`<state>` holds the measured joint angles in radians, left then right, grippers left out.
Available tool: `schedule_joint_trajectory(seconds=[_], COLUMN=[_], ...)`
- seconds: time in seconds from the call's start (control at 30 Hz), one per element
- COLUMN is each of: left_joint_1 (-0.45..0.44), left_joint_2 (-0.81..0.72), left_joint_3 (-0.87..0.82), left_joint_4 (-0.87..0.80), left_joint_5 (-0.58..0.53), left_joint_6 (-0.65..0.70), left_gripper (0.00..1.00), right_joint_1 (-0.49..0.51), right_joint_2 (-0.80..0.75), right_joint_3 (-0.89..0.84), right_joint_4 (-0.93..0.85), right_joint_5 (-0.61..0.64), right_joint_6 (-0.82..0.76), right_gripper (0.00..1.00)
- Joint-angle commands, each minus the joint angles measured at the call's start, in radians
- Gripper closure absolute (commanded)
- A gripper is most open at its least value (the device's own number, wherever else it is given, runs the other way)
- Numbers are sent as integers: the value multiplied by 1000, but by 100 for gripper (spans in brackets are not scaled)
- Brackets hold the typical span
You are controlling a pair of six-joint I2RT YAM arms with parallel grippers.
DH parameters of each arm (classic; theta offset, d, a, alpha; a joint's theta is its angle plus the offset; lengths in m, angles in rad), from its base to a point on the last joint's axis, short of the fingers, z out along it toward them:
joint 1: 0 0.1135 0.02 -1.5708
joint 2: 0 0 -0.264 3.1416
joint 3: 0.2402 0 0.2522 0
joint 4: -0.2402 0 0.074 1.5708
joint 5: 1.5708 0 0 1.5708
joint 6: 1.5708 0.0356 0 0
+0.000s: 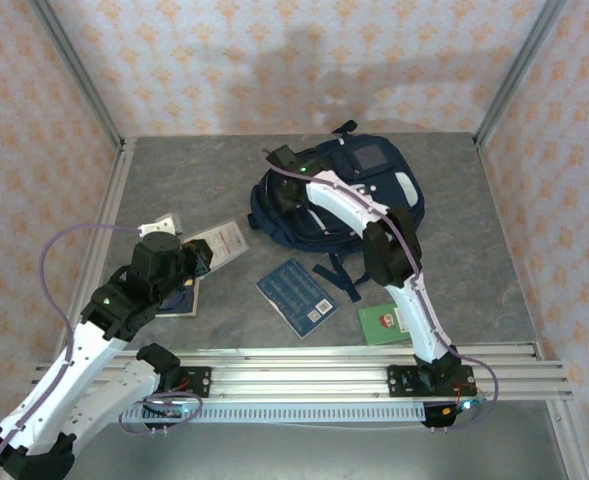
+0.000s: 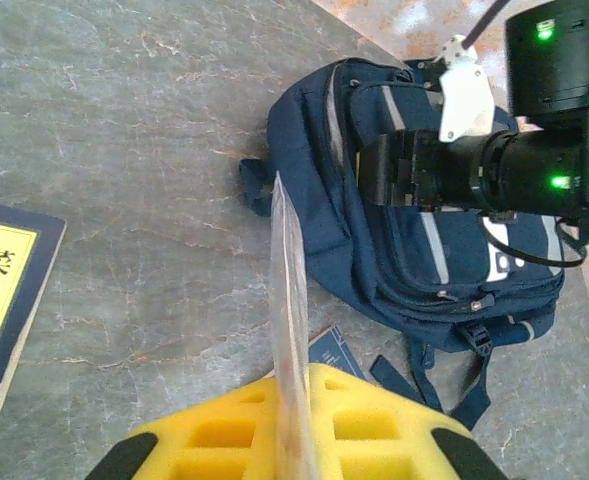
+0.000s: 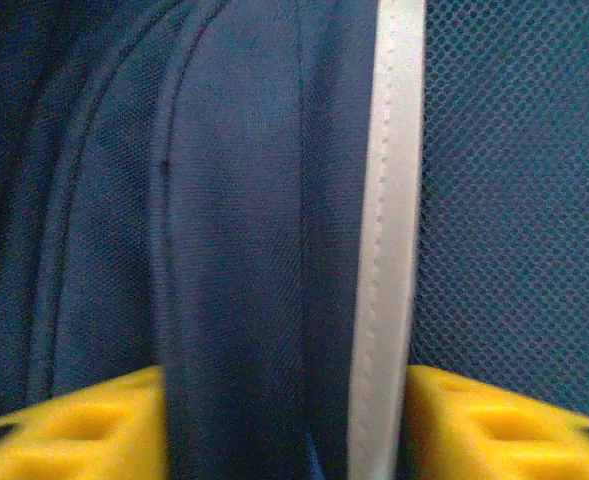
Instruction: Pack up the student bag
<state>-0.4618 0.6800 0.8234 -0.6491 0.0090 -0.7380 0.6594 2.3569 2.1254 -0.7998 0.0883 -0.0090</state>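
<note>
A: Top external: the student bag point(image 1: 374, 160) is lying toward 1 o'clock on the table point(image 1: 474, 250); where is the right gripper point(image 1: 279, 168) sitting?

B: At the bag's 9 o'clock edge; right wrist is showing its yellow pads point(image 3: 64, 425) closing on a navy fold with the light stripe point(image 3: 384, 250); likely to pull the mouth open for loading.

A: And the left gripper point(image 2: 292, 405)?

B: Waiting at 9 o'clock of the table; jaws are pressing together on a thin clear sleeve point(image 2: 286, 280), edge-on, pointing toward the bag; probably the next item going in.
</note>
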Motion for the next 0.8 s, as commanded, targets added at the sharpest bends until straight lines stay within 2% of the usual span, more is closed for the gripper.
schedule_joint_trajectory(seconds=[0.0, 0.07, 0.2, 0.37, 0.53, 0.63, 0.77], left_joint_1=[8, 8, 8, 11, 23, 33, 38], left_joint_2=[0, 8, 28, 93, 201, 252, 313], left_joint_3=[10, 10, 25, 93, 160, 183, 214], left_joint_4=[-3, 10, 30, 63, 123, 186, 275], left_joint_5=[-4, -4, -22, -22, 57, 126, 200], left_joint_6=[16, 14, 18, 53, 63, 48, 31], left_gripper=[88, 89, 88, 88, 87, 87, 87], right_joint_1=[0, 0, -11, -78, -160, -205, -290], right_joint_2=[-7, -79, -241, -422, -583, -679, -744], right_joint_3=[-21, -106, -230, -353, -553, -690, -783], right_joint_4=[-70, 8, 130, 225, 407, 552, 705], right_joint_5=[131, 129, 45, -190, -492, -606, -818], right_joint_6=[-51, -64, -80, -35, -1, 9, 110], right_gripper=[82, 100, 100, 100, 100, 100, 100])
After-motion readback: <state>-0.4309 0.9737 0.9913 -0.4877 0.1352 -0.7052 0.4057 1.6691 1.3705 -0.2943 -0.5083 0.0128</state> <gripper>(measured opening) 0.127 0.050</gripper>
